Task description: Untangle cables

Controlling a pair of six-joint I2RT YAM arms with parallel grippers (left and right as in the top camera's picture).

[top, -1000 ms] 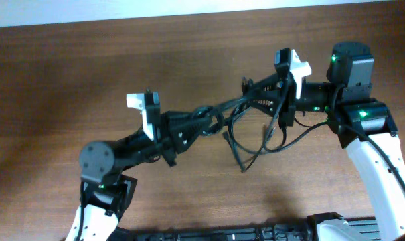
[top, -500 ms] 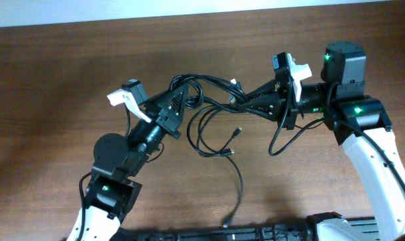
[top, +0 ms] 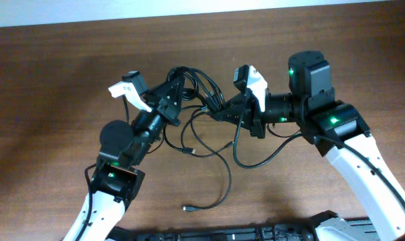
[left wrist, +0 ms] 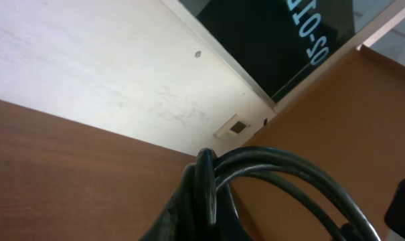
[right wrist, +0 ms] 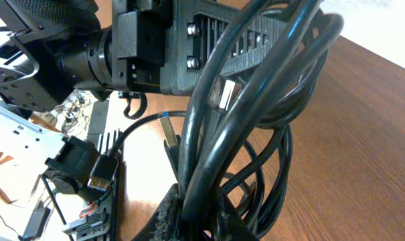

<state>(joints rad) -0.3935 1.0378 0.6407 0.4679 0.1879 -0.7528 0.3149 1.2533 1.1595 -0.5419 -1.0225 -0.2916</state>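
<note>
The cables (top: 201, 90) are a bundle of thin black cords held above the brown table between both grippers. My left gripper (top: 178, 86) is shut on the bundle's left loops (left wrist: 269, 167). My right gripper (top: 219, 111) is shut on several strands (right wrist: 242, 114) from the right, close to the left gripper. Loose loops (top: 202, 137) hang down, and one cord trails to a plug (top: 187, 209) near the front. A silver plug (right wrist: 222, 95) and a blue-tipped plug (right wrist: 169, 130) show in the right wrist view.
The brown table (top: 48, 80) stretches left and behind, ending at a white wall edge (top: 189, 8). A black rail (top: 222, 234) lies along the front edge. The left arm's body (right wrist: 142, 40) fills the top of the right wrist view.
Both grippers moved left and closer together with the bundle. The cords between them went slack, and a long cord end dropped free and hangs above the table near the front.
</note>
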